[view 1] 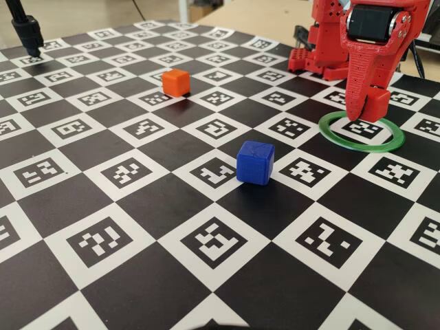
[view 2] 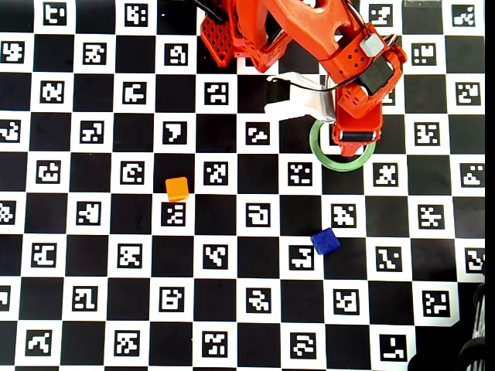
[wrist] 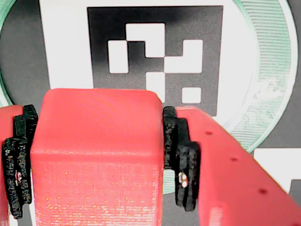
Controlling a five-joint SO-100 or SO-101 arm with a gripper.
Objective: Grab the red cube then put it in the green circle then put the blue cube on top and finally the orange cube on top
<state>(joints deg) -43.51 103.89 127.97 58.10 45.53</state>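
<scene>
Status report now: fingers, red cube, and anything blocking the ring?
Gripper shut on red cube, held over the green ring. Blue cube and orange cube wait outside it. Ring clear.

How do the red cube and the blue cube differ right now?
The red cube is clamped between the gripper fingers over the green circle; the blue cube sits free on the checkered board, outside the ring. Red is matte red, blue deep blue. In the fixed view the blue cube sits nearer the camera. Both look the same size.

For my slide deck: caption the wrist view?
Hand grips the red cube above the green circle and its printed marker.
</scene>
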